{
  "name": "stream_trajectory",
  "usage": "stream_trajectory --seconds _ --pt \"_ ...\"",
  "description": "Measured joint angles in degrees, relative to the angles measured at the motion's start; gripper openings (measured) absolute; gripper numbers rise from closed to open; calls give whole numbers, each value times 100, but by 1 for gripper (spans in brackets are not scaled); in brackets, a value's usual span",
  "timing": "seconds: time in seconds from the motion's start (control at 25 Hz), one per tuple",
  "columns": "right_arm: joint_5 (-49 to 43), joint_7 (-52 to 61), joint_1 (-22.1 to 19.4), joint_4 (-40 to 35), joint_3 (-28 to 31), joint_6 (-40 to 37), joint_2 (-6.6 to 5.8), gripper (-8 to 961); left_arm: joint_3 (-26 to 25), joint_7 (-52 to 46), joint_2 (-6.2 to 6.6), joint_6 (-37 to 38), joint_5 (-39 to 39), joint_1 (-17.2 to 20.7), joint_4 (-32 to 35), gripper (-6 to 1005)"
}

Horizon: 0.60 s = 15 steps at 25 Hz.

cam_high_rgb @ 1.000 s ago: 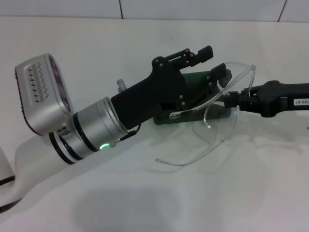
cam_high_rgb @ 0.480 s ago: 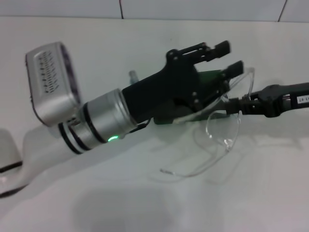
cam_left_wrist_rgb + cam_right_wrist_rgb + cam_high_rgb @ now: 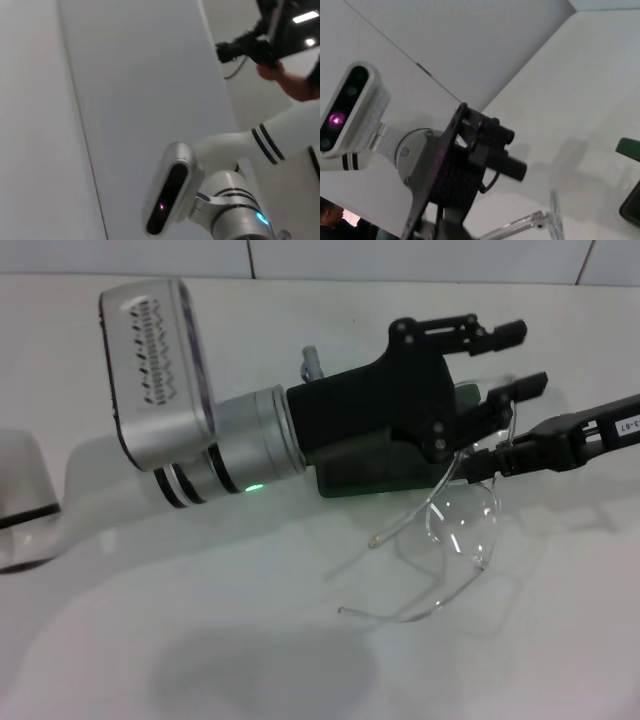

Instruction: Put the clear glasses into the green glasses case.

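Left claw (image 3: 505, 358) was spread wide, empty, hovering over the green glasses case (image 3: 345, 475), which sat on the white table (image 3: 200, 640) toward its far edge, mostly hidden by the arm. Right claw (image 3: 478, 464) was pinching the clear glasses (image 3: 462, 530) at the bridge, lens hanging just beside the case's near right corner.

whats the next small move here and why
Probably the left gripper should move in toward the clear glasses. Its fingers are spread and hold nothing, and its body covers most of the case. The right gripper pinches the clear glasses at the case's edge, lens hanging outside toward the table. From there the left gripper could help the right arm with the glasses.
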Motion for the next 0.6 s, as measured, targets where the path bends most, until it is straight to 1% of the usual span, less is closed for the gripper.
stream_trajectory --seconds 0.16,0.32,0.6 --pt "-12 31 -24 -40 7 33 12 116 0 549 0 9 105 31 1 421" --pt "3 21 -29 -55 15 48 27 116 0 990 -7 5 205 150 22 421" --pt "31 0 5 -53 239 -72 34 115 -59 1609 -39 -2 150 409 115 421"
